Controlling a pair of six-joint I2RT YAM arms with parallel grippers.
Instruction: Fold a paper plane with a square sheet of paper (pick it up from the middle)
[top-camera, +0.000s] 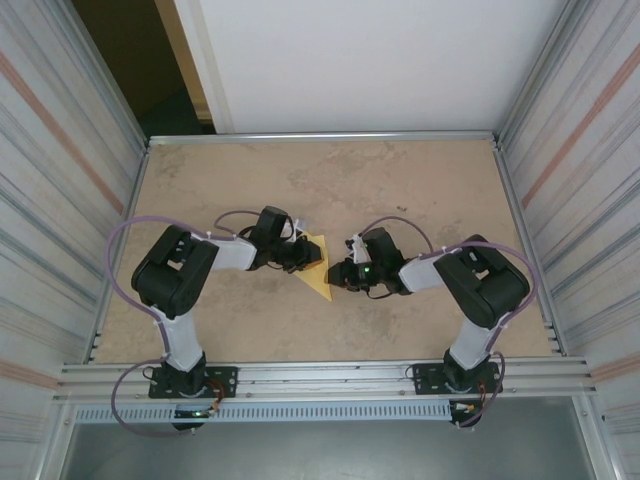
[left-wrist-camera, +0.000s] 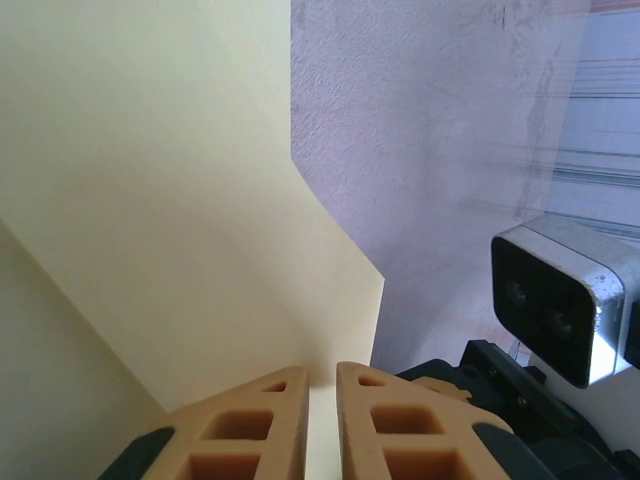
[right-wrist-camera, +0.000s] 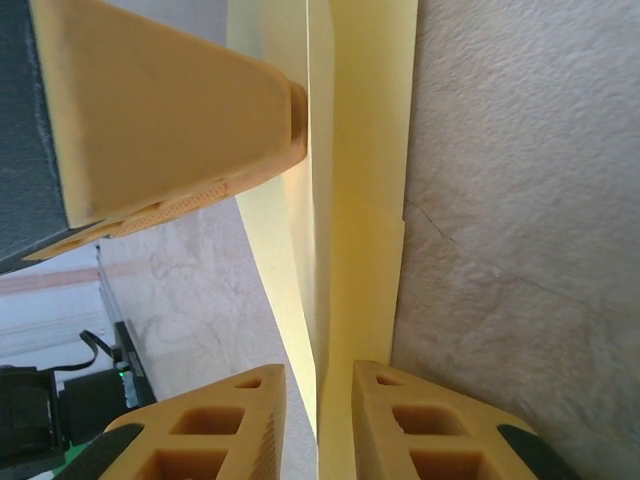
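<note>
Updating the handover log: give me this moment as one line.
folded pale-yellow paper sheet: between the two end effectors | left end effector: pressing on sheet | right end effector: slightly open astride its fold

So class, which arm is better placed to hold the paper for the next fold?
Probably left: the left hand presses on the folded paper with nearly closed fingers. The right hand straddles it, fingers apart, so it looks freer to press.

Mottled beige tabletop (top-camera: 400, 190), ribbed metal side walls (top-camera: 60, 150); white back panel (top-camera: 380, 60) (dark gap (top-camera: 130, 60) beside it)
</note>
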